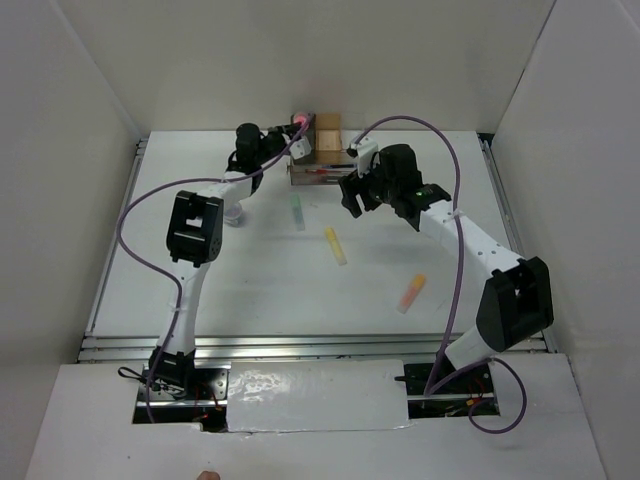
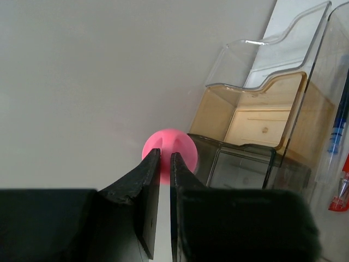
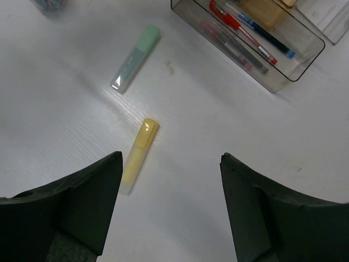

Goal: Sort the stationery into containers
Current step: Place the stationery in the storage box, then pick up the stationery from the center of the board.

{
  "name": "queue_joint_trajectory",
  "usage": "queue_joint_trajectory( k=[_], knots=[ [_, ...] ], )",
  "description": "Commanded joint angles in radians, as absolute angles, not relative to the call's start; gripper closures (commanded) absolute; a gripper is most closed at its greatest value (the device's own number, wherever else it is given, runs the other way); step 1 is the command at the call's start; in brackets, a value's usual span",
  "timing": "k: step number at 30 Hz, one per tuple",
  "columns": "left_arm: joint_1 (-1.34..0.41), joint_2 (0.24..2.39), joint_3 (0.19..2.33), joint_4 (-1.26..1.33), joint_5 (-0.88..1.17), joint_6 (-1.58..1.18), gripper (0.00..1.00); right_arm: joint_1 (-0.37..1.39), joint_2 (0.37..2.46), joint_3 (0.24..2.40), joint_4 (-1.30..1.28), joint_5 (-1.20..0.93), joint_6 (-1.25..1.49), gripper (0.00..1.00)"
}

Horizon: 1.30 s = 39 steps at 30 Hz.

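My left gripper [image 2: 165,153] is shut on a pink stubby cylinder [image 2: 182,146], held at the fingertips in the air beside the dark grey box [image 2: 240,166]. To the right of that box are the tan box [image 2: 256,117] and the clear box [image 2: 262,60]. In the top view the left gripper [image 1: 290,128] is at the back by the box cluster [image 1: 327,136]. My right gripper [image 3: 170,158] is open and empty above the table. A yellow marker [image 3: 139,154] lies by its left finger and a green marker [image 3: 136,57] farther off. The long clear tray [image 3: 283,82] holds red and blue pens [image 3: 240,27].
An orange marker [image 1: 412,292] lies toward the right front of the table. A pale purple pot [image 1: 234,214] sits by the left arm's forearm. White walls close in the back and both sides. The purple cables loop above both arms.
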State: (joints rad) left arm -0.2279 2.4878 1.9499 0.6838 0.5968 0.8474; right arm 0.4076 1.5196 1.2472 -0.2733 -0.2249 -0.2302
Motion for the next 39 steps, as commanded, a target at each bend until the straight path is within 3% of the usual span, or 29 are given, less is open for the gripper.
queue_joint_trajectory(
  k=[1, 4, 8, 16, 21, 26, 28, 30, 31, 34, 39],
  knots=[
    [-0.232, 2.513, 2.005, 0.795, 0.630, 0.913, 1.00, 0.391, 1.529, 1.299, -0.276, -0.253, -0.215, 0.21],
    [-0.235, 2.536, 2.005, 0.786, 0.607, 0.914, 0.94, 0.388, 1.539, 1.305, -0.278, -0.256, -0.215, 0.21],
    [-0.235, 2.546, 2.016, 0.749, 0.601, 0.894, 0.67, 0.385, 1.543, 1.312, -0.281, -0.264, -0.215, 0.21],
    [-0.233, 2.507, 1.977, 0.684, 0.588, 0.890, 0.36, 0.391, 1.539, 1.322, -0.296, -0.265, -0.218, 0.21],
    [-0.233, 2.398, 1.864, 0.725, 0.572, 0.862, 0.31, 0.403, 1.514, 1.330, -0.307, -0.262, -0.221, 0.21],
    [-0.232, 2.191, 1.827, 0.689, 0.411, 0.648, 0.30, 0.414, 1.473, 1.328, -0.333, -0.258, -0.216, 0.23],
    [-0.226, 2.091, 1.870, 0.505, 0.350, 0.547, 0.28, 0.413, 1.467, 1.333, -0.354, -0.267, -0.212, 0.23],
    [-0.201, 2.036, 1.932, 0.326, 0.295, 0.473, 0.20, 0.411, 1.463, 1.342, -0.403, -0.273, -0.206, 0.23],
    [-0.186, 1.984, 1.953, 0.146, 0.293, 0.410, 0.01, 0.408, 1.463, 1.347, -0.419, -0.284, -0.201, 0.23],
    [-0.118, 1.907, 1.997, -0.219, 0.328, 0.333, 0.01, 0.390, 1.486, 1.361, -0.498, -0.330, -0.190, 0.22],
    [-0.005, 1.804, 1.874, -0.538, 0.385, 0.316, 0.01, 0.336, 1.546, 1.359, -0.584, -0.371, -0.157, 0.17]
  ],
)
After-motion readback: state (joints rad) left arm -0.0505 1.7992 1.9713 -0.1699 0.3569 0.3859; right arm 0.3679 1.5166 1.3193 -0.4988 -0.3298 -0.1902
